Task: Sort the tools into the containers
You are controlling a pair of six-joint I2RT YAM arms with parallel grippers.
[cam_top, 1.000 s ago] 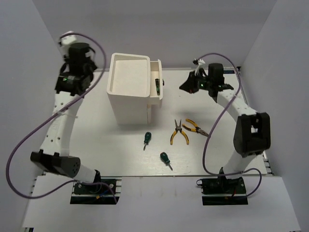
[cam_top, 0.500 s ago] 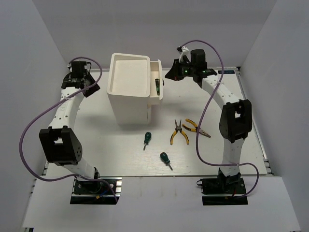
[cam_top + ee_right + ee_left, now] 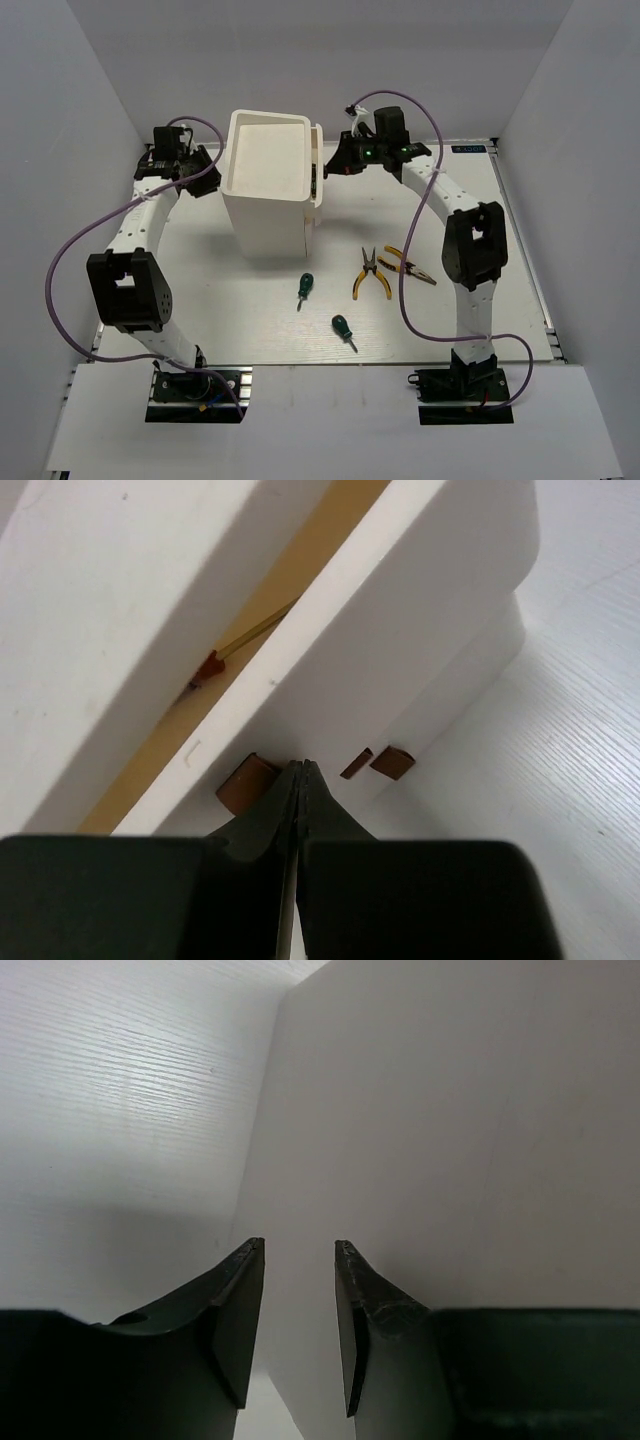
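At upper centre, my right fingers (image 3: 322, 815) together at top drawer (image 3: 400, 610) front beside knob (image 3: 247, 783); my left fingers (image 3: 238, 1305) apart, empty, by cabinet (image 3: 268, 160) left wall.

White left arm (image 3: 140, 225) reaching to the table's far-left corner, black left gripper (image 3: 298, 1250) jaws parted, white right arm (image 3: 450, 200) stretched along the far edge, black right gripper (image 3: 300, 767) fingers pressed together.

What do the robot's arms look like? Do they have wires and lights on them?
The left arm and the right arm are white tubes with chunky black joints. A long purple cable loops along each one. A small green light glows near the right wrist. The left tool and the right tool each have two flat, dark, wedge-shaped fingers.
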